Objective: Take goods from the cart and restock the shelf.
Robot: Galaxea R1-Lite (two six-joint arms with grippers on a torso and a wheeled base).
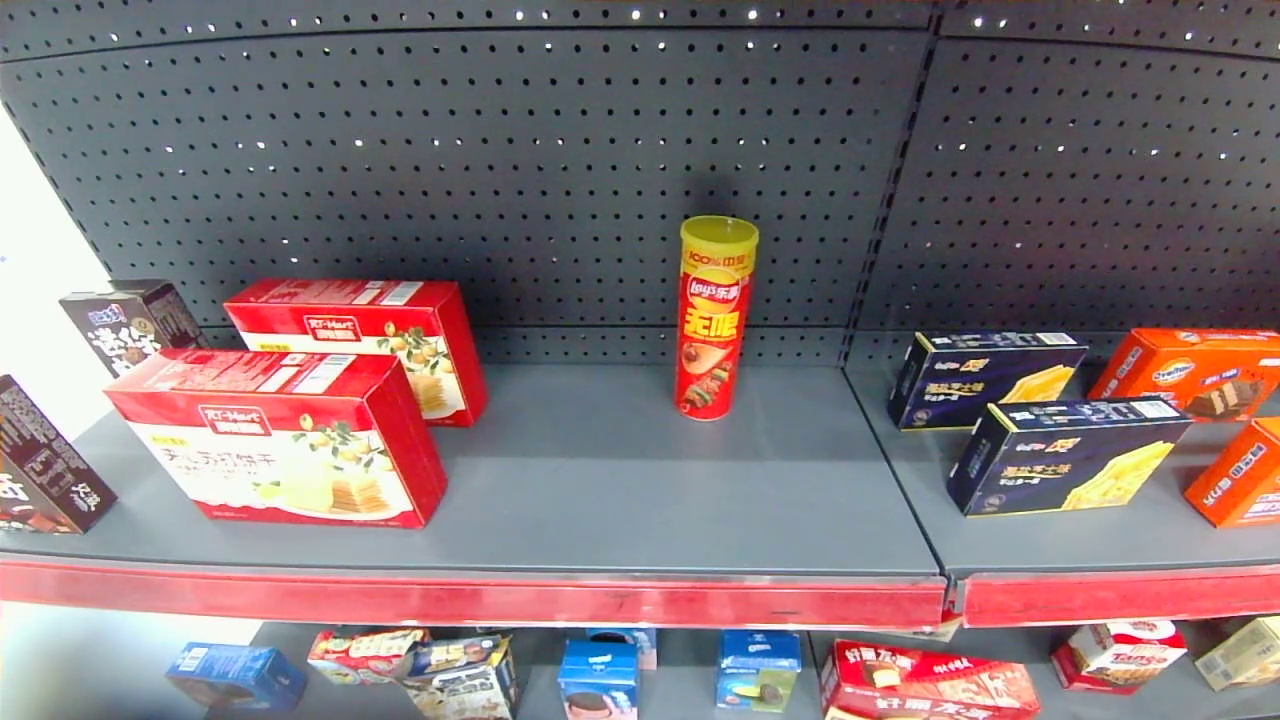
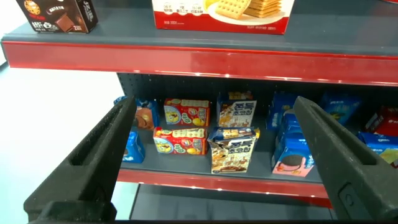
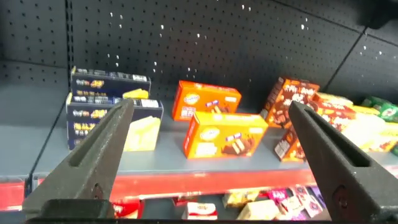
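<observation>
A tall red and yellow chips can [image 1: 716,318] stands upright at the back of the grey shelf [image 1: 620,480], with bare shelf around it. Two red cracker boxes [image 1: 285,440] stand to its left, and dark blue boxes [image 1: 1060,455] and orange boxes [image 1: 1190,372] to its right. My left gripper [image 2: 214,102] is open and holds nothing; it faces the lower shelf below the red shelf edge [image 2: 199,62]. My right gripper [image 3: 211,107] is open and holds nothing; it faces the dark blue boxes [image 3: 102,115] and orange boxes [image 3: 224,134].
Dark chocolate boxes [image 1: 45,470] stand at the shelf's left end. The lower shelf holds several small snack boxes [image 2: 233,149] and blue cookie boxes [image 2: 292,152]. A black pegboard wall [image 1: 560,170] backs the shelf. More brown and green packs [image 3: 301,102] stand farther right.
</observation>
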